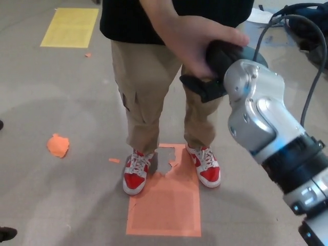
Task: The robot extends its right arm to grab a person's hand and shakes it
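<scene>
Occupying the lower right foreground: right arm (266,133), silver and black, rising from the picture's corner toward upper centre. At its end: right hand (215,72), black, wrapped from above by the person's hand (197,38); one of its fingers (197,87) juts out beneath the person's palm, but whether the others are curled on that palm is hidden, so the grip cannot be told. Step in hand, judged: the clasp made, the shake itself at hand. Next move calls for a short, gentle up-and-down of the forearm, matched to the person's own motion, without squeezing harder. Left hand: only a black fingertip in view, at the lower left edge. Beyond, on the floor: red-and-white shoes (134,177) at an orange floor patch (164,205); farther off, a yellow patch (69,26).
</scene>
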Controlling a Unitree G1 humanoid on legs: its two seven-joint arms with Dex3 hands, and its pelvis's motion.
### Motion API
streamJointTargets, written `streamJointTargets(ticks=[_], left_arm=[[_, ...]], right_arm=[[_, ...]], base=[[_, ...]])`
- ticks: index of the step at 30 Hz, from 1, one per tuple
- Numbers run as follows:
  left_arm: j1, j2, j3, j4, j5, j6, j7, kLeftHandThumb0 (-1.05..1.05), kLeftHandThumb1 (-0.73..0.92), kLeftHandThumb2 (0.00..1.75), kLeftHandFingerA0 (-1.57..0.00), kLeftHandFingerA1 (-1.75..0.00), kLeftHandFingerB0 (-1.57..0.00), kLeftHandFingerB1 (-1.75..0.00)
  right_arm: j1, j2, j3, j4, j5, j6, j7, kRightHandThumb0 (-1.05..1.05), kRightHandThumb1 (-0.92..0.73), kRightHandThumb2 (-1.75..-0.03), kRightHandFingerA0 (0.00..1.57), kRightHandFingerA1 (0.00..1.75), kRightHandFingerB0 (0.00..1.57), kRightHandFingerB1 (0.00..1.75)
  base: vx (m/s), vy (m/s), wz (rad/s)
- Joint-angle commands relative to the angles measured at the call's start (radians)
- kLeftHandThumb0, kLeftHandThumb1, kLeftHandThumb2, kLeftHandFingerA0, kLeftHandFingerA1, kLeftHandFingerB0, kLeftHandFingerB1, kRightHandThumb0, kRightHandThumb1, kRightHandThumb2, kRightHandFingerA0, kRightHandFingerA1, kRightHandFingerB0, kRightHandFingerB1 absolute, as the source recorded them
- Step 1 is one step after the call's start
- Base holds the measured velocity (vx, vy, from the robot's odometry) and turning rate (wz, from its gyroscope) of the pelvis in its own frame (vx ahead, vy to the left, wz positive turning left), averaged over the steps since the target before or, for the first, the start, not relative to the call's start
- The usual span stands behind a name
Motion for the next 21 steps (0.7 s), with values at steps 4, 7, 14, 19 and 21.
streamJointTargets(ticks=[4, 7, 14, 19, 21], left_arm=[[0.014, 0.027, 0.004, -0.005, -0.009, -0.013, 0.005, -0.54, 0.88, 0.66, -0.3, -0.36, -0.21, -0.3], [0.019, 0.026, 0.017, -0.005, -0.024, -0.023, -0.006, -0.52, 0.89, 0.66, -0.3, -0.37, -0.22, -0.31], [0.021, 0.029, 0.012, -0.002, -0.016, -0.037, -0.005, -0.51, 0.9, 0.66, -0.31, -0.38, -0.24, -0.32], [0.018, 0.027, 0.006, -0.001, -0.008, -0.026, 0.008, -0.51, 0.89, 0.66, -0.35, -0.38, -0.27, -0.32], [0.025, 0.027, 0.007, -0.002, -0.01, -0.027, 0.005, -0.51, 0.89, 0.66, -0.35, -0.38, -0.27, -0.32]], right_arm=[[-0.087, 0.066, -0.158, 0.325, 0.129, -0.332, -0.433, -0.65, -0.92, -0.82, 1.16, 0.65, 1.02, 0.79], [-0.067, 0.086, -0.215, 0.341, 0.181, -0.43, -0.459, -0.49, -0.92, -0.73, 1.29, 0.81, 1.03, 0.74], [-0.041, 0.094, -0.254, 0.359, 0.194, -0.52, -0.486, -0.37, -0.89, -0.66, 1.2, 0.86, 0.97, 0.9], [-0.054, 0.094, -0.254, 0.378, 0.183, -0.55, -0.505, -0.37, -0.89, -0.67, 1.17, 0.76, 0.98, 0.8], [-0.045, 0.096, -0.258, 0.376, 0.186, -0.569, -0.518, -0.38, -0.88, -0.66, 1.15, 0.74, 0.99, 0.8]], base=[[0.0, 0.0, 0.0], [0.0, 0.0, 0.0], [0.0, 0.0, 0.0], [0.0, 0.0, 0.0], [0.0, 0.0, 0.0]])
